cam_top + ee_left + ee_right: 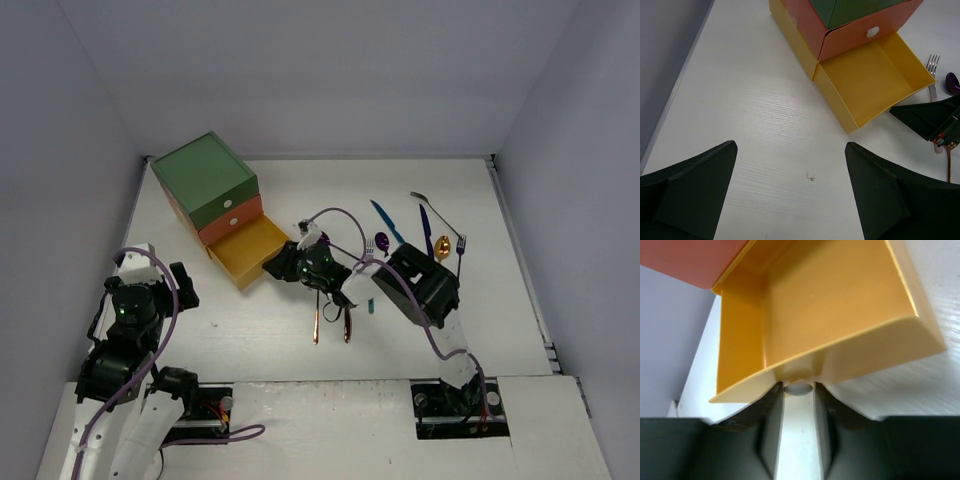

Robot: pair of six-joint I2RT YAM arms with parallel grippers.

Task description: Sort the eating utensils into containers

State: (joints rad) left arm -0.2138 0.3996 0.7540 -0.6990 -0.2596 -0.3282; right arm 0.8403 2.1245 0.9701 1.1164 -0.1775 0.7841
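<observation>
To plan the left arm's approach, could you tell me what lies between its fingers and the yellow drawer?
Nothing: the left wrist view shows only bare white table from the fingers to the yellow drawer.

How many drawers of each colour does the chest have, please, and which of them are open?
green drawer: 1, shut
orange-red drawer: 1, shut
yellow drawer: 1, open
Total: 3
</observation>
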